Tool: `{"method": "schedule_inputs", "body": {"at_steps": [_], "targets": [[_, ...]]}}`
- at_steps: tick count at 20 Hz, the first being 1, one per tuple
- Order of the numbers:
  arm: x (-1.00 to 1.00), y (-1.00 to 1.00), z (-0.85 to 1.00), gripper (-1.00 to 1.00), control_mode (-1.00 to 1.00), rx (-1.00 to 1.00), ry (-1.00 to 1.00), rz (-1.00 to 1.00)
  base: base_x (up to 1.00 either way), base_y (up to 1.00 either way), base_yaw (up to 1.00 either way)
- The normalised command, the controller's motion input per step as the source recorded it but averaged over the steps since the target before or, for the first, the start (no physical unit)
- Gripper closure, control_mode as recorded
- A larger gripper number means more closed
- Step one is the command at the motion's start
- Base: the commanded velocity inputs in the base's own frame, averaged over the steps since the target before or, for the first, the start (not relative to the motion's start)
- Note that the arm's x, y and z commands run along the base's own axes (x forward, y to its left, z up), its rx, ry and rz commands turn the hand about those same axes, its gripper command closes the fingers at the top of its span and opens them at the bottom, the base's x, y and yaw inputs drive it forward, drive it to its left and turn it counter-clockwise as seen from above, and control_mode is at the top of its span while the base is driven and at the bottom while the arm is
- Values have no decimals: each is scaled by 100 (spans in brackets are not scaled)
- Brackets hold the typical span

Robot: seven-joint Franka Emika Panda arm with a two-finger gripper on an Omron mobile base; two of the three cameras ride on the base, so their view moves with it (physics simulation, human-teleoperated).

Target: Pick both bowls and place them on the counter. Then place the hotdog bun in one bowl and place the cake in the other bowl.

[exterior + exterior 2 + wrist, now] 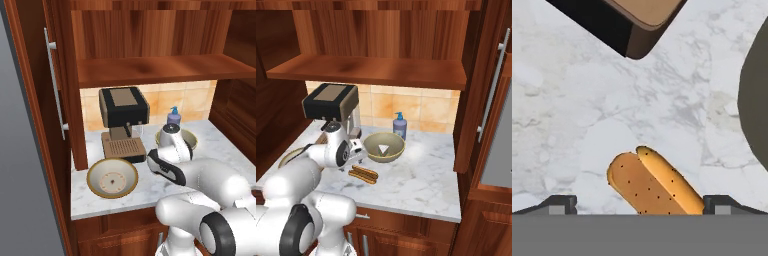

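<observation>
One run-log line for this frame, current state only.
stage: reaching for hotdog bun | hand: open, above bun | both bowls on counter: shallow bowl, deeper bowl | bun: on counter, not in a bowl

white arm (331,150) bent low and forward, wrist pointing down, jaws spread wide

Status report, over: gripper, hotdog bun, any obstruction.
Gripper open, above the counter. Hotdog bun flat on marble, below the fingertips, ungripped. Both bowls down. Coffee machine close behind.
</observation>
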Motion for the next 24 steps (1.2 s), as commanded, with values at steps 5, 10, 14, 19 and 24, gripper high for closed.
{"method": "schedule_inputs", "body": {"at_steps": [5, 10, 14, 19, 24], "targets": [[8, -8, -26, -100, -100, -1, 3, 6, 0, 0, 0], [6, -6, -29, -100, -100, -1, 2, 5, 0, 0, 0], [3, -6, -30, -100, -100, 0, 2, 4, 0, 0, 0], [2, -5, -31, -100, -100, 0, 3, 3, 0, 0, 0], [0, -2, -32, -100, -100, 0, 7, 3, 0, 0, 0]]}}
